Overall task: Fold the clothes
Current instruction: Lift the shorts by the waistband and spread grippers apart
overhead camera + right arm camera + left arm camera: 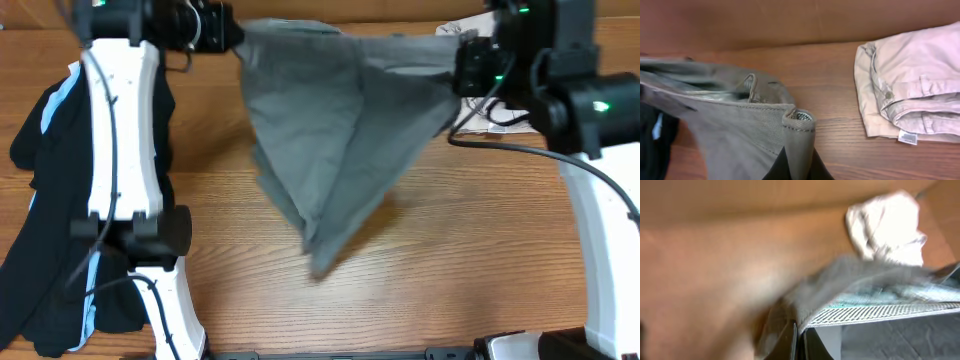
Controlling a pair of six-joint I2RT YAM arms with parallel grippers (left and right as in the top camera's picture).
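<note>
The grey shorts point(330, 130) hang spread between both grippers above the table, tapering down to a point near the table's middle. At the back left, my left gripper point(238, 42) is shut on one top corner; its wrist view, blurred, shows the jaws point(800, 337) pinching grey fabric beside mesh lining point(880, 311). At the back right, my right gripper point(458, 68) is shut on the other corner, the waistband point(799, 120) folded over its jaws point(799, 160). A black garment with light-blue stripes point(50, 200) lies at the left. A folded beige garment point(915, 85) lies at the back right.
The left arm point(120, 150) reaches back over the black garment. A black cable point(520, 145) loops along the right arm point(600, 230) above the wooden table point(450, 250). The beige garment point(480, 115) shows only partly, behind the right gripper.
</note>
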